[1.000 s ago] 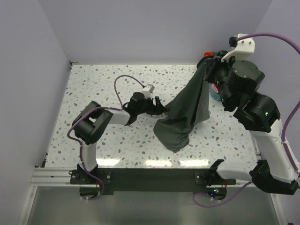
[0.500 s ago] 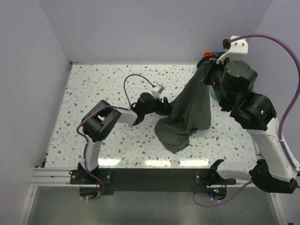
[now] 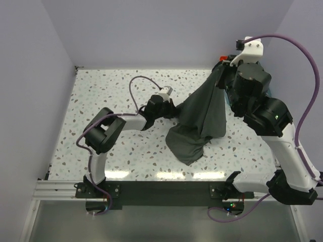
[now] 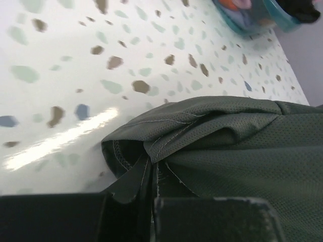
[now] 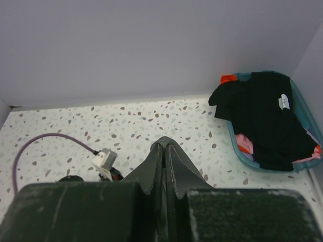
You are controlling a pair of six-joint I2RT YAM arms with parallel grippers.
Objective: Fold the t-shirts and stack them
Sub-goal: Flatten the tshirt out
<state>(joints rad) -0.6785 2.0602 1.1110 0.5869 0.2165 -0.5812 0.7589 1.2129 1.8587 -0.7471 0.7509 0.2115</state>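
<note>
A dark olive-grey t-shirt (image 3: 202, 121) hangs as a long drape from the back right, and its lower end is bunched on the speckled table (image 3: 111, 91). My right gripper (image 3: 222, 69) holds its top, raised above the table. In the right wrist view the gripper (image 5: 164, 201) is shut on a pinched fold (image 5: 164, 156) of the cloth. My left gripper (image 3: 174, 112) is at the shirt's left edge, low over the table. The left wrist view shows this gripper (image 4: 151, 204) shut on a stitched hem (image 4: 166, 136). A black t-shirt (image 5: 262, 121) with a small white mark lies in the tub.
A teal plastic tub (image 5: 240, 153) of mixed clothes stands at the back right corner, mostly hidden behind my right arm in the top view. A purple cable (image 3: 139, 83) loops over the table behind my left arm. Walls close in the back, left and right.
The left gripper's jaws have closed on the olive-grey shirt's left edge. The right arm has shifted slightly left and back with the shirt's top in it.
</note>
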